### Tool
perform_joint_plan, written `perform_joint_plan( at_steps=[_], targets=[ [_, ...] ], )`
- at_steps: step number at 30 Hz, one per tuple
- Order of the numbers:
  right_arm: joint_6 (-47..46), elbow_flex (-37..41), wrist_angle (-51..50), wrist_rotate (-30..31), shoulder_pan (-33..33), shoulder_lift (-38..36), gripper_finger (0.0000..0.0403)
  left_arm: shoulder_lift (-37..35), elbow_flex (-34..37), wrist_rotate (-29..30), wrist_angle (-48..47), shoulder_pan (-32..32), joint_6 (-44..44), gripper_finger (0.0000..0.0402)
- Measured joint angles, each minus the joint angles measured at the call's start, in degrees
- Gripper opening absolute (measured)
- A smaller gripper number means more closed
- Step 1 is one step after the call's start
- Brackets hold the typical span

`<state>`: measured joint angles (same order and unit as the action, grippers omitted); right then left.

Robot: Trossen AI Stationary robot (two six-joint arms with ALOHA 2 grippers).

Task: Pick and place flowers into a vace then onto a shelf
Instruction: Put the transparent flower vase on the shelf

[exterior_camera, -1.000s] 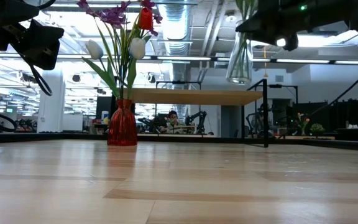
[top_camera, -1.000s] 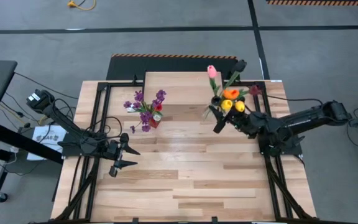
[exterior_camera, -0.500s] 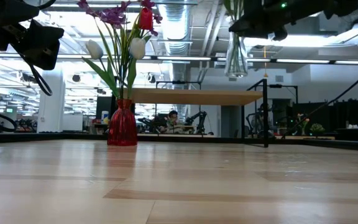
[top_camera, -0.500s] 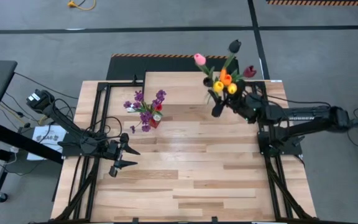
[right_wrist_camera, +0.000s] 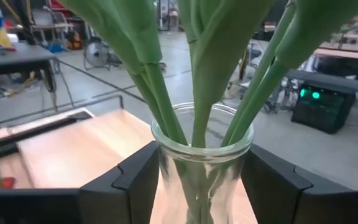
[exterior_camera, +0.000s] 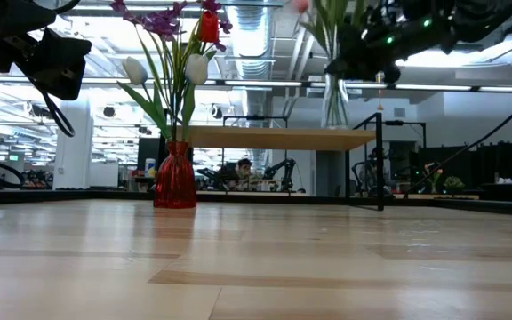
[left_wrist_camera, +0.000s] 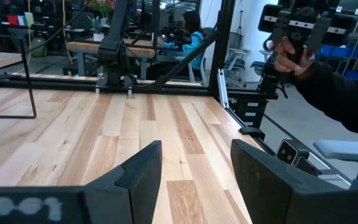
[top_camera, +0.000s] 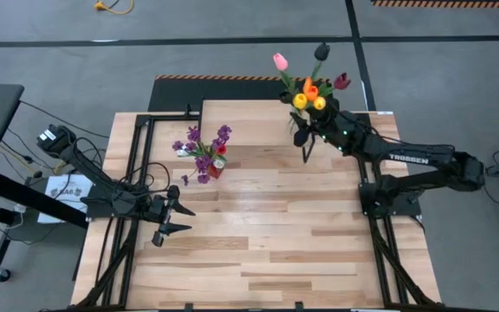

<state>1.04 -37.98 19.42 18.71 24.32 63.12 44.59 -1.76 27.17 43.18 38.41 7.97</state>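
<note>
A clear glass vase (exterior_camera: 333, 100) holds several tulips (top_camera: 308, 91) in pink, orange, yellow and dark maroon. Their green stems (right_wrist_camera: 197, 74) stand up out of its mouth. My right gripper (right_wrist_camera: 201, 177) is shut on this vase and carries it at the right end of the light wooden shelf (top_camera: 241, 121), whose board (exterior_camera: 274, 138) stands on thin black legs. In the low view the vase's base is just at the board's top; whether it touches, I cannot tell. My left gripper (top_camera: 177, 222) waits open over the table's left side, nothing between its fingers (left_wrist_camera: 138, 180). My right gripper pinches the vase's glass wall just below the rim (right_wrist_camera: 166, 165) between its two fingers, one on each side. The fingers lie level and come from the table's right side. The vase stands upright in the hold, the tulips rising above it.
A red vase (exterior_camera: 175, 178) (top_camera: 216, 167) with purple sprigs, white tulips and a red one stands on the table left of the shelf. Black frame rails run along both table sides. Beyond the table a person's hand (left_wrist_camera: 291, 56) holds a device.
My right gripper has carried the glass vase with its tulips toward the table's far edge and onto the shelf's right end, turning as the arm swung. The vase has stayed upright in the hold.
</note>
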Motion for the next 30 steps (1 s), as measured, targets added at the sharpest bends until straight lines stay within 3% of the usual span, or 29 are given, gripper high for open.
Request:
perform_joint_plan(
  at_steps=[11,30],
  targets=[
    [-1.03,-0.12,4.63,-5.16,4.81,5.09,0.0184,0.01,0.0,0.01,0.0,0.0,0.0,0.0183],
    [-0.58,0.02,2.51,-1.48,2.66,5.08,0.027,0.01,0.0,0.01,0.0,0.02,0.4,0.0183]
  ],
)
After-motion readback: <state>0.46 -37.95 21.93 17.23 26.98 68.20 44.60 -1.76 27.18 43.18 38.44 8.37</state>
